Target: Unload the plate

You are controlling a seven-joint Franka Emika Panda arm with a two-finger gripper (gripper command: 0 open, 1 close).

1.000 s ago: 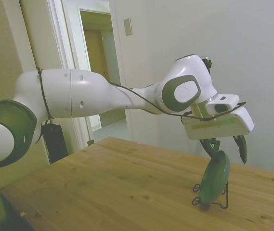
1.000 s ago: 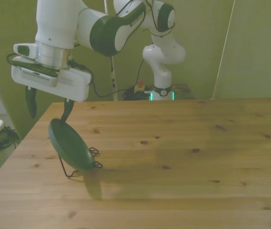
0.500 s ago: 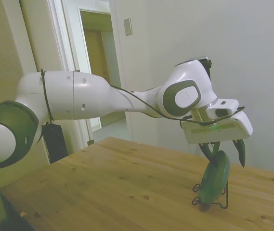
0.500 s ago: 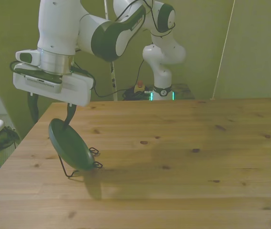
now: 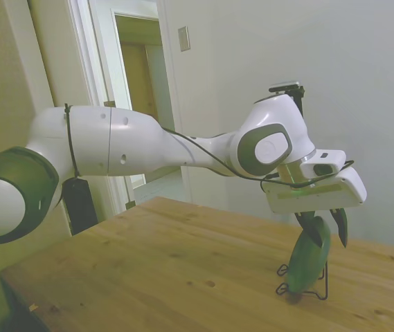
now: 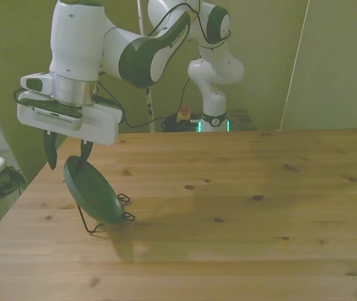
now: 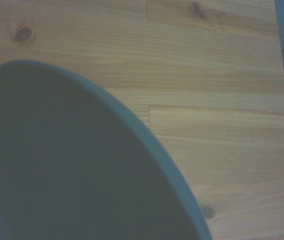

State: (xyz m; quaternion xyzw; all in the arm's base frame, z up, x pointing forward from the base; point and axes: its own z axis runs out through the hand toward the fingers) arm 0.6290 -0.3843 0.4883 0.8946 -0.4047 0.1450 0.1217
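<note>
- Nearest to me in the front view is bare, knotted pine: the wooden plank table has pale boards with a dull sheen and nothing on its near half.
- Further in, toward nine o'clock of the tabletop, the round, shallow, matte green plate stands on edge, tilted, in the thin black wire rack. It looks smooth and rigid, with a softly rounded rim. The wrist view shows that dark dished face close up, against wood grain.
- So the unloading is not done, by my reckoning: the plate sits in its rack, not lifted.
- Just above the plate's top rim hangs the white two-finger gripper, its dark fingers spread apart, one on each side of the rim, clamping nothing. Whether either finger touches the rim I cannot tell.
- What is left, I judge: close on the rim, lift the plate clear of the wires, set it on the boards.
- Farthest off, the glossy white arm curves back toward twelve o'clock.
</note>
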